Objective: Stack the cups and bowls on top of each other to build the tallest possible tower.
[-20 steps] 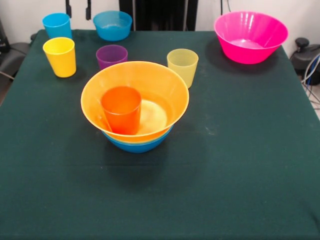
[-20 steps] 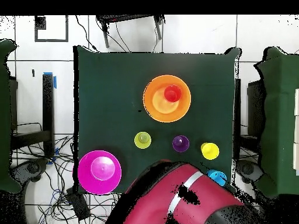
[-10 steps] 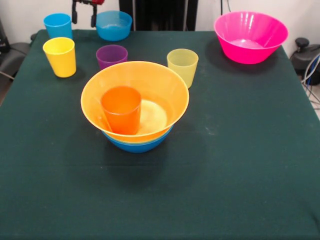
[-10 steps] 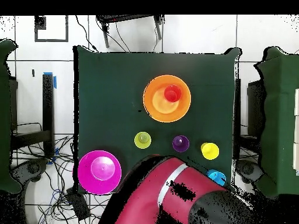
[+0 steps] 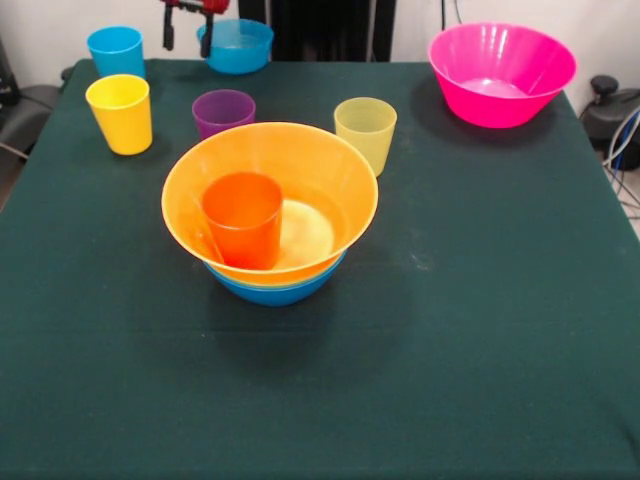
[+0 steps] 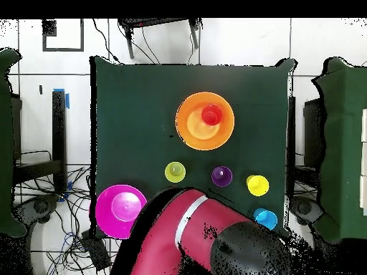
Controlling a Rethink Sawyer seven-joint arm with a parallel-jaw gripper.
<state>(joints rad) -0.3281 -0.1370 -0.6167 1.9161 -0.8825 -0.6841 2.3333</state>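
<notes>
We see the gripper [image 5: 187, 40], its 2 fingers spread apart, hanging beside the small blue bowl [image 5: 235, 46] at the table's [image 5: 480, 300] far edge, while the orange cup [image 5: 243, 218] sits inside the orange-yellow bowl [image 5: 320, 165] nested on a blue bowl [image 5: 270, 290].

Front view: tower [image 5: 270, 215] at table [image 5: 480, 330] centre, one cup [image 5: 243, 218] inside its top bowl [image 5: 310, 165]; four cups [image 5: 120, 112] behind it; large bowl [image 5: 501, 73] far right; small bowl [image 5: 240, 45] at far edge, left of centre, beneath gripper [image 5: 187, 38].
</notes>
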